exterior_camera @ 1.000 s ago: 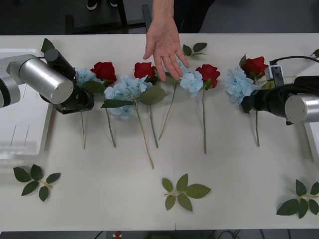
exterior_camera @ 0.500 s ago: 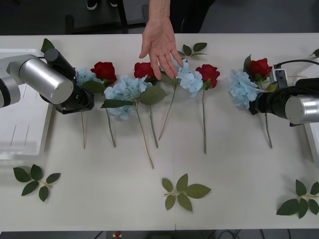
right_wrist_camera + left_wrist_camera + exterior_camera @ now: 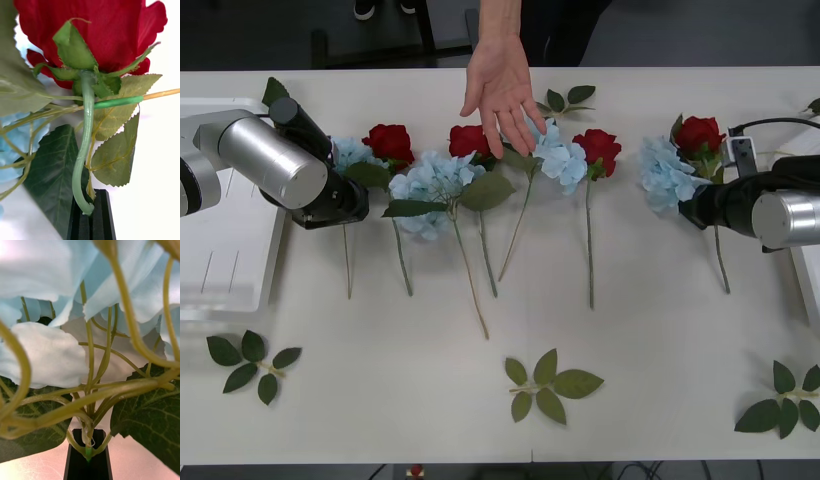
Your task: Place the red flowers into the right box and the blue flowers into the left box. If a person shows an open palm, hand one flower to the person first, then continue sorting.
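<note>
Reaching over the far edge of the bench (image 3: 660, 380), the person's hand (image 3: 502, 88) hangs palm up with fingers spread, its fingertips over the middle of the row of flowers, so take that hand as your landmark. Well to the right of it, your right claw (image 3: 697, 208) is closed tight on the stem of a red rose (image 3: 699, 133); in the right wrist view the black fingers (image 3: 98, 219) are pressed together on the curved green stem, with the red bloom (image 3: 93, 33) straight ahead and a pale-blue hydrangea (image 3: 667, 172) touching it on the side nearer the hand. That rose's stem trails back toward you past the claw. Well to the left of the hand, your left claw (image 3: 352, 205) sits at the leftmost blue hydrangea (image 3: 350, 152); in the left wrist view its black fingers (image 3: 77, 461) are closed on the base of the hydrangea's stem, with pale petals (image 3: 48, 352) and branching stalks just ahead. Between that claw and the hand lie a red rose (image 3: 389, 143), a large blue hydrangea (image 3: 432, 185) and another red rose (image 3: 469, 140); just right of the hand lie a smaller blue hydrangea (image 3: 563, 160) and a red rose (image 3: 598, 149). The left box (image 3: 220, 255) rests at the bench's end beyond your left arm, and the edge of the right box (image 3: 810, 280) shows beyond your right arm. Loose leaf sprigs (image 3: 548, 385) lie nearer you.
</note>
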